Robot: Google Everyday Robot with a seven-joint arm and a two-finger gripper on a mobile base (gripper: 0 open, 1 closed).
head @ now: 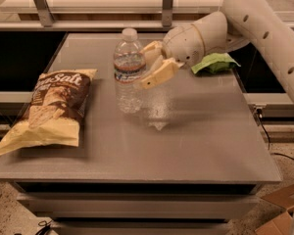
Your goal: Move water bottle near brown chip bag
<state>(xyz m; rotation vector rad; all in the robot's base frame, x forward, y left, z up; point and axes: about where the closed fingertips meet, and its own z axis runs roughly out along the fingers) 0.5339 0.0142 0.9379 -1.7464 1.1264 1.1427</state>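
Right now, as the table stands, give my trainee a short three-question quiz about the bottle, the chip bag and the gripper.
1. True or false: the clear ribbed plastic water bottle is upright, with its white cap on.
2. In the camera view, the large crinkly brown-and-yellow chip bag lies on which side of the bottle? A: left. B: right. C: directly behind.
3. Fill in: the arm's two-finger gripper, at the bottle's right side, is shut on the ____.

Key: 1 true; 2 A; 3 water bottle.
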